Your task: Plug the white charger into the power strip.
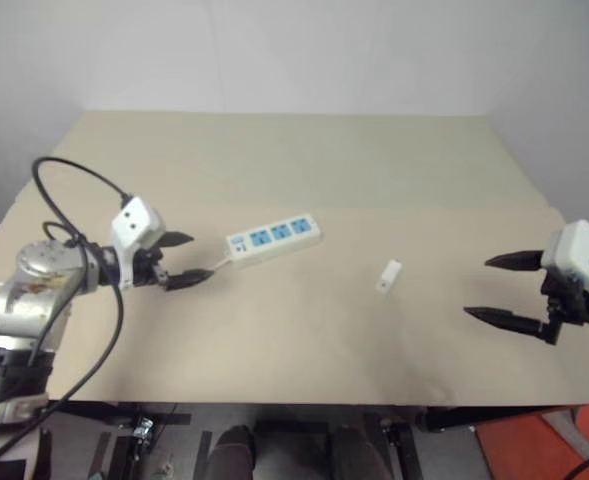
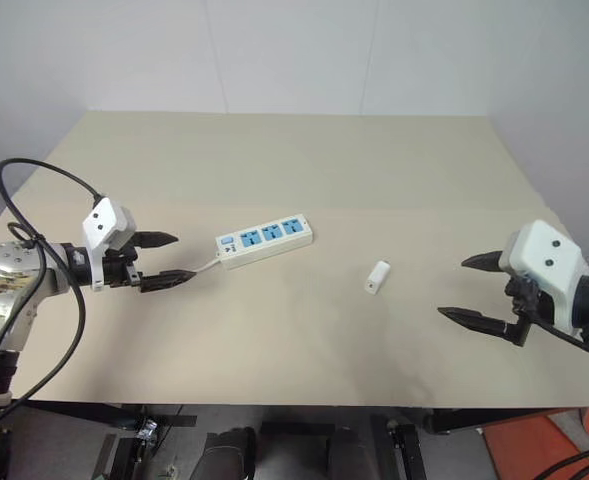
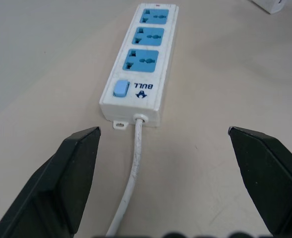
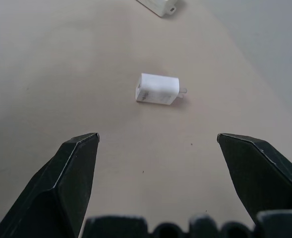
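Right gripper (image 2: 474, 288): fingers spread wide, empty, above table (image 2: 304, 150) at right edge.
Left gripper (image 1: 186, 260): released, empty, cord (image 3: 133, 171) between its fingers.
White charger (image 1: 389, 275): lying on its side mid-table, unplugged, apart from strip.
Power strip (image 1: 273, 239): flat, further back, just beyond left gripper.

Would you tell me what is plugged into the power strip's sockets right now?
Nothing: the power strip shows three bare blue sockets; the white charger lies apart on the table.
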Robot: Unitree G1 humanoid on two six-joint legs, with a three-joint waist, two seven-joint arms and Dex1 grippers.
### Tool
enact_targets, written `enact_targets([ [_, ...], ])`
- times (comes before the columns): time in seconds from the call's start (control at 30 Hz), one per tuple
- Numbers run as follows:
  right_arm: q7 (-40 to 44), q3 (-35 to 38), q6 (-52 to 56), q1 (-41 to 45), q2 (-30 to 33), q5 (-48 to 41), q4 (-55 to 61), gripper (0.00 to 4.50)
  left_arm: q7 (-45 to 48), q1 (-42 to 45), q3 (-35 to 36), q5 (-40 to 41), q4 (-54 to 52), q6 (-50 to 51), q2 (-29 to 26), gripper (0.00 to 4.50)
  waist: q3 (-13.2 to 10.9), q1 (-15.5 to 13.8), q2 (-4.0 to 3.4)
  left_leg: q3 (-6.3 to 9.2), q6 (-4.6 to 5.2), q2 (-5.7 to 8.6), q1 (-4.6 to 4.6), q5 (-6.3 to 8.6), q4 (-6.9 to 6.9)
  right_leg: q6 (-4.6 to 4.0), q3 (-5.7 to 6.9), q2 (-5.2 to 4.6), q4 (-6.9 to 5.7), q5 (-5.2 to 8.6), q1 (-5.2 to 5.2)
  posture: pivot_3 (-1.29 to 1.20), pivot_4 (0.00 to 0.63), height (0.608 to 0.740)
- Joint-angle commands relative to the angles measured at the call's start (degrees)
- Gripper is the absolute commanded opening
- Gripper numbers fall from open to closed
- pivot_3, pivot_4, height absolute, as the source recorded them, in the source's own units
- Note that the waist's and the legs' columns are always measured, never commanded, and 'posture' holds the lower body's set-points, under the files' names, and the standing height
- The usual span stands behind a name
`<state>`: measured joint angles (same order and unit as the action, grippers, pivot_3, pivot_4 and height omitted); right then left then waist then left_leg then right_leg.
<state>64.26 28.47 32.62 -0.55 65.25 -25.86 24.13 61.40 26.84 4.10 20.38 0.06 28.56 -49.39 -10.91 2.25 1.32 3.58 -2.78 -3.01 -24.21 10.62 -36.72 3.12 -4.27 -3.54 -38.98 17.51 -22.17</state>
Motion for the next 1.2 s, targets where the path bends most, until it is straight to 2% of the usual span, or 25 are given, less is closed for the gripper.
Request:
enact_targets([
  [0.03,-0.9,0.3,-1.1,1.0,0.2,0.4,0.7,4.48,-0.5,1.2,1.1,0.1,0.0,-2.1,0.5,4.49,0.0,0.0,0.00,0.00,0.00,0.00,-0.01,0.00,0.00,0.00,0.00,0.00,0.00,0.00,0.00,0.00,0.150,0.740],
  [0.27,-1.5,-1.7,-3.2,3.3,-0.6,0.0,0.5,4.48,0.7,3.5,-1.0,-0.9,4.2,-4.0,2.0,4.49,0.0,0.1,0.00,0.00,0.00,0.00,0.01,0.00,0.00,0.00,0.00,0.00,-0.01,0.00,0.00,0.00,0.150,0.740],
  [0.33,-1.3,-3.4,-3.9,4.7,-0.6,-0.1,0.3,4.48,2.9,4.7,-1.2,-1.2,8.8,-9.4,3.6,4.49,0.0,0.1,-0.01,0.00,0.00,0.00,0.02,0.00,0.00,0.00,0.00,0.00,-0.01,0.00,0.00,0.00,0.150,0.740],
  [0.53,-3.5,-5.9,-3.6,5.7,-2.0,0.6,2.4,4.48,13.9,14.6,2.6,2.7,32.1,-23.1,10.5,4.49,0.0,-0.2,0.00,0.01,0.00,0.02,-0.03,0.00,-0.02,-0.01,0.03,0.00,-0.01,0.00,-0.02,0.00,0.150,0.740],
  [0.67,-4.6,-3.4,-2.5,2.1,-3.5,-0.1,6.3,4.48,21.9,21.9,2.4,0.1,50.9,-34.7,12.0,4.49,0.0,-0.3,0.01,0.01,0.00,0.02,-0.08,0.00,-0.02,-0.01,0.05,0.00,0.01,0.00,-0.04,0.00,0.150,0.740],
  [0.8,-5.7,-1.1,-1.2,-0.5,-4.8,-1.1,9.3,4.48,23.6,27.3,1.5,-4.1,63.5,-41.8,13.0,4.49,0.0,-0.2,0.02,0.01,0.00,0.04,-0.07,0.00,-0.03,0.00,0.05,-0.01,0.02,-0.01,-0.01,0.00,0.150,0.740],
  [0.93,-6.2,1.9,0.4,-3.1,-5.8,-2.3,12.1,4.48,21.8,29.6,2.0,-6.6,69.3,-47.3,15.4,4.49,0.0,-0.2,0.03,0.02,0.00,0.04,-0.05,0.00,-0.03,0.00,0.05,-0.01,-0.02,0.00,0.00,0.00,0.150,0.740],
  [1.03,-6.7,3.0,1.2,-4.0,-5.8,-2.6,13.2,4.48,17.0,29.6,0.8,-10.4,71.4,-52.7,16.6,4.49,0.0,-0.2,0.04,0.02,0.00,0.04,-0.06,0.00,-0.03,0.00,0.06,-0.01,-0.01,-0.01,0.00,0.00,0.150,0.740],
  [1.2,-7.5,2.5,1.8,-3.3,-5.4,-3.0,13.8,4.48,11.0,30.6,1.6,-13.3,73.9,-53.7,18.6,4.49,0.0,-0.1,0.04,0.02,0.00,0.04,-0.04,0.00,-0.03,0.01,0.05,-0.01,-0.03,-0.01,0.00,0.00,0.150,0.740],
])
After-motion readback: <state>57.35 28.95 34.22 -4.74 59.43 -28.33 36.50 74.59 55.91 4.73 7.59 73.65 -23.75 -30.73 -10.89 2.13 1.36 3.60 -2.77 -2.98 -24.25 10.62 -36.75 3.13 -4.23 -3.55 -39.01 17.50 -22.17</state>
